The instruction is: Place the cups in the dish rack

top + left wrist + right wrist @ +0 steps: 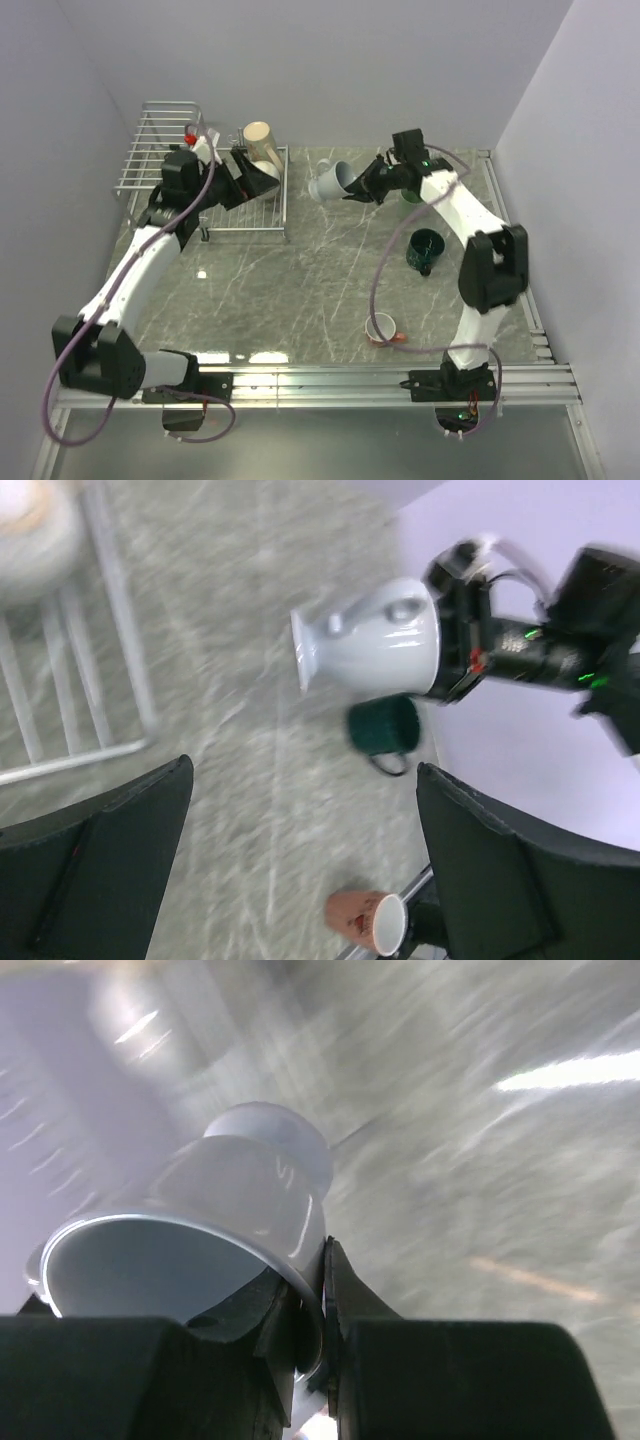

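Your right gripper (318,1282) is pinched narrow on the rim of the white cup (215,1210), one finger inside the mouth and one outside, with only the thin wall between them. That is a small bite on glazed ceramic. Judge it stiff, slick and fairly heavy for such a grip, so the cup may pivot or slide if you swing or jolt it, and it would likely chip or break on a drop. The handle or a deeper hold on the wall would be surer places to grip; as it is, move slowly. The cup hangs clear of the table (300,270), tipped on its side with its foot toward the rack (150,150), in the upper middle of the top view, just right of the rack's edge. Your left gripper (305,770) stands wide with nothing between its fingers, at the right end of the rack near the beige cup (258,135). The dark cup (424,247) sits right of centre and the orange cup (381,327) lower right, both on the table. The top is grey, marbled and shiny, hard under anything dropped. Plain pale walls close in at left, back and right, so expect little swing room around the rack's corner.
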Robot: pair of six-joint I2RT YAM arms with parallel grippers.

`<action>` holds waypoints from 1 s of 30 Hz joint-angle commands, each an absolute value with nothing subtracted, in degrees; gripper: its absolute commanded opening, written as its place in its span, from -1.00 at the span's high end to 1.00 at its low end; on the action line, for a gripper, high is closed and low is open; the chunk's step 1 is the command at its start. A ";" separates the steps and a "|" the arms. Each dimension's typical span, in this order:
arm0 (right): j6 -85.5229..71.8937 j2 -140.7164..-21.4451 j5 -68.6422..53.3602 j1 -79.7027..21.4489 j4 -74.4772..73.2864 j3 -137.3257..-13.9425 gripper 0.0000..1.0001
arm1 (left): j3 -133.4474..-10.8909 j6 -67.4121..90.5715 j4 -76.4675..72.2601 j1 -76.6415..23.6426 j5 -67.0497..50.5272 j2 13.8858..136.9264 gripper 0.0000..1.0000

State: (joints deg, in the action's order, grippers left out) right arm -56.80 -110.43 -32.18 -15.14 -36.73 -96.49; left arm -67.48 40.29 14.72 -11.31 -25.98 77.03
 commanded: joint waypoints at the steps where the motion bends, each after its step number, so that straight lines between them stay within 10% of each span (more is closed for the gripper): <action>1: -72.65 -96.72 -48.23 -15.55 -6.88 -84.85 1.00 | -61.38 46.73 -2.08 -10.99 -33.83 69.11 -0.99; 10: -100.61 -82.98 -54.14 -16.88 20.10 -64.43 1.00 | -52.21 58.18 -20.30 -12.91 -37.00 61.17 -0.99; 30: -107.84 -75.50 -59.68 -19.51 23.82 -61.09 1.00 | -50.80 63.81 -41.30 -20.92 -40.16 65.82 -0.99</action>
